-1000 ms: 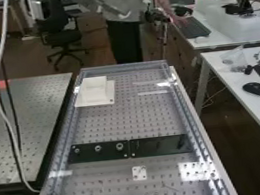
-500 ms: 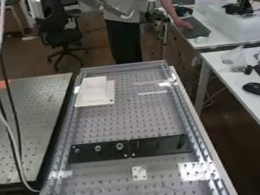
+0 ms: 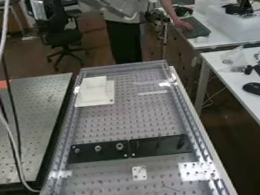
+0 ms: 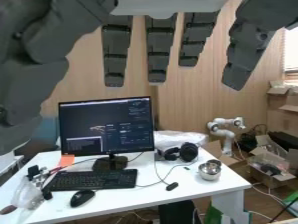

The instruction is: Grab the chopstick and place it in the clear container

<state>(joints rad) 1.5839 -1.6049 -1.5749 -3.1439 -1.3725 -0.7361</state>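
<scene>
Nothing's budged by the white block (image 3: 94, 91), black plate (image 3: 160, 145) still nearer than it, hand (image 4: 157, 50) straight-fingered and empty, so grabbing's still to do imo.

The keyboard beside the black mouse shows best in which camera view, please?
The wrist view, where nearly the whole keyboard can be seen in front of the monitor. The high view shows part of it beside the mouse, cut off by the right edge.
</scene>
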